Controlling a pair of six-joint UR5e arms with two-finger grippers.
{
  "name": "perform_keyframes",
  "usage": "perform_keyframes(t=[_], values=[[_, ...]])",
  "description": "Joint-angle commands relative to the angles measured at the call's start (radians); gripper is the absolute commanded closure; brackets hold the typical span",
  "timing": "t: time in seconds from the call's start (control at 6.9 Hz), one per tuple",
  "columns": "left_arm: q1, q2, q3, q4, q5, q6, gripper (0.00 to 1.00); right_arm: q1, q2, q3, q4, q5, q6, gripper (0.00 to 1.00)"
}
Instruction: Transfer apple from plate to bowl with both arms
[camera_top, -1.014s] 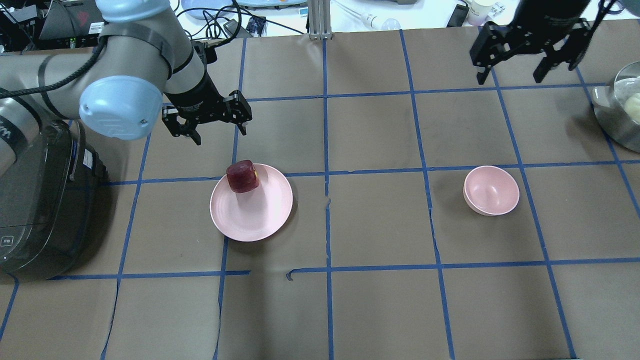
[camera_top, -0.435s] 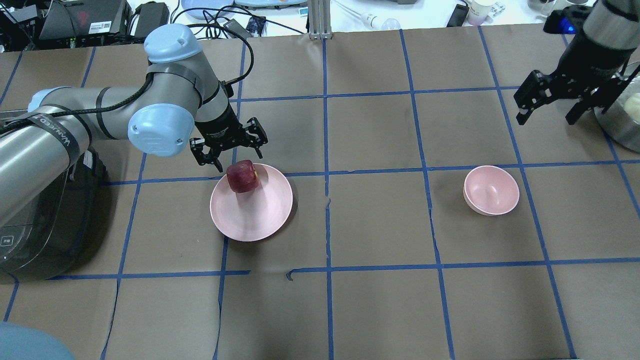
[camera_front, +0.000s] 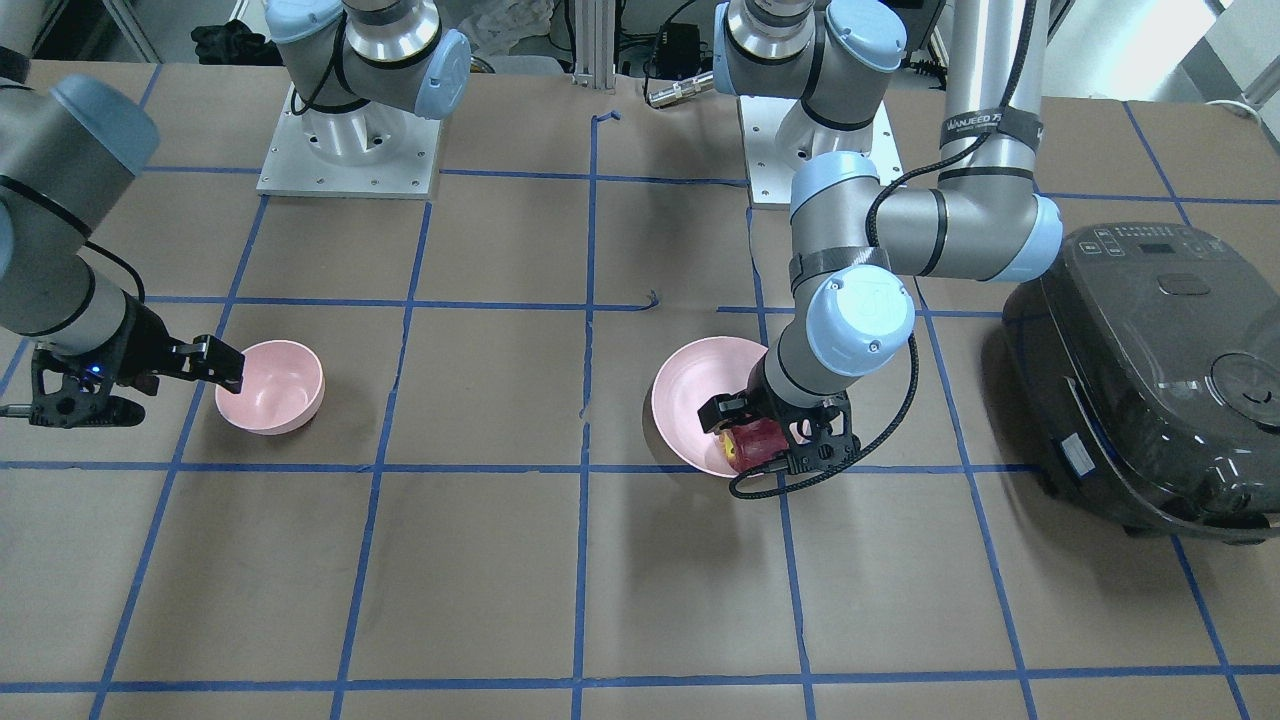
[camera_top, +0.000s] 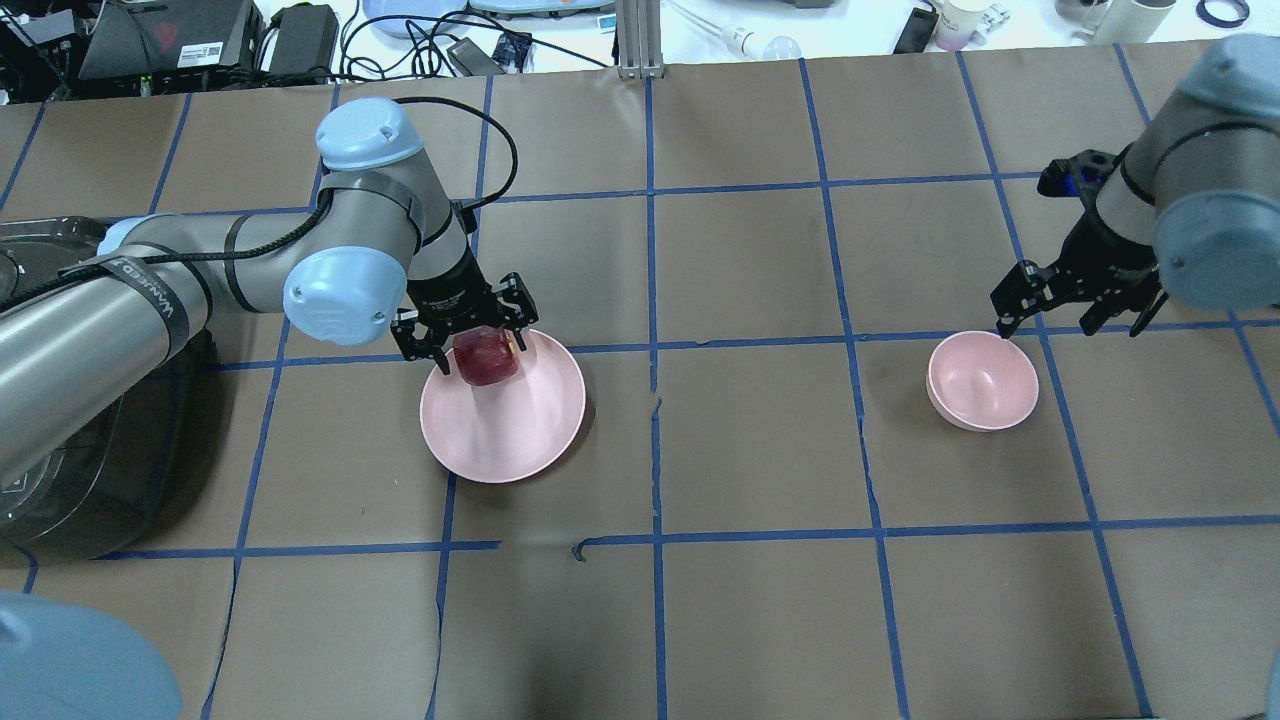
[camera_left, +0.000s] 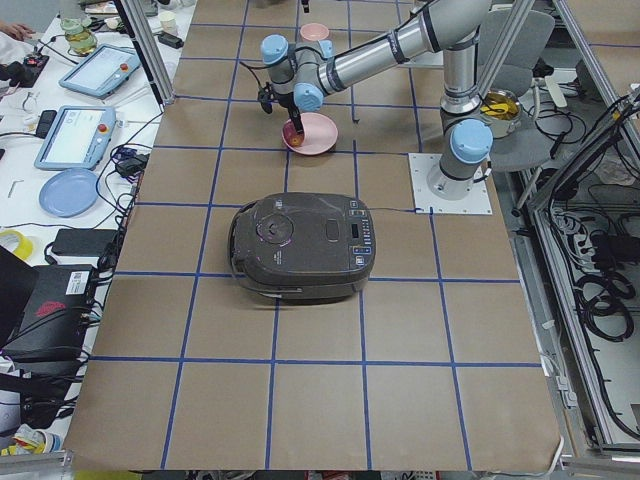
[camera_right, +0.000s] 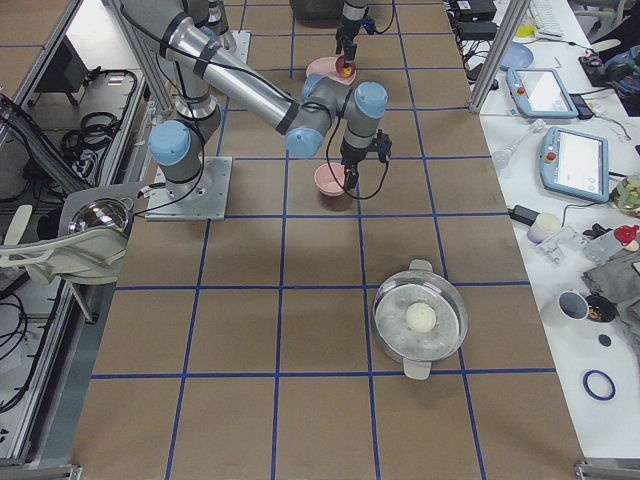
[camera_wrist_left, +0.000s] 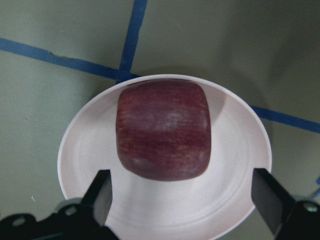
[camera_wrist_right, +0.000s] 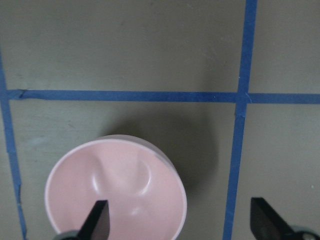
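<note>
The apple (camera_top: 487, 358) lies on the plate (camera_top: 510, 440), not in the middle but close to the rim on the side far from my base, and it sits flat on the pink surface. My left gripper (camera_top: 466, 345) is low over it, and its two fingers (camera_wrist_left: 102, 197) are spread wide, one on each side of the apple. In the left wrist view the gap between them is wider than the apple (camera_wrist_left: 162, 130), and I see bare plate (camera_wrist_left: 235, 165) between each finger and the fruit, so nothing is pinched. My right gripper (camera_top: 1070, 318) hangs near the bowl (camera_top: 982, 382), at its far edge, well apart from the plate. Its fingers (camera_wrist_right: 97, 220) are also spread: one stands over the bowl (camera_wrist_right: 115, 190), the other over the brown table (camera_top: 750, 600) beyond a blue tape line (camera_wrist_right: 236, 150). I cannot tell if that finger touches the rim. A black cooker (camera_front: 1150, 370) stands on the table beside my left arm.
</note>
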Motion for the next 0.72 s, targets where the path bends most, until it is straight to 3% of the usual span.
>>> perform_keyframes(t=[0.0, 0.14, 0.29, 0.43, 0.58], values=[[0.000, -0.043, -0.017, 0.068, 0.001, 0.007, 0.19, -0.022, 0.030, 0.066, -0.083, 0.004, -0.021, 0.71], [0.000, -0.054, -0.017, 0.078, 0.003, 0.013, 0.38, -0.022, 0.030, 0.067, -0.081, 0.004, -0.020, 1.00], [-0.002, -0.051, -0.016, 0.098, 0.001, 0.035, 0.76, -0.022, 0.030, 0.067, -0.080, 0.005, -0.020, 1.00], [-0.002, -0.038, -0.014, 0.107, 0.000, 0.036, 1.00, -0.020, 0.029, 0.067, -0.078, 0.005, -0.018, 1.00], [-0.002, -0.011, 0.004, 0.107, -0.004, 0.052, 1.00, -0.020, 0.029, 0.067, -0.075, 0.005, -0.020, 1.00]])
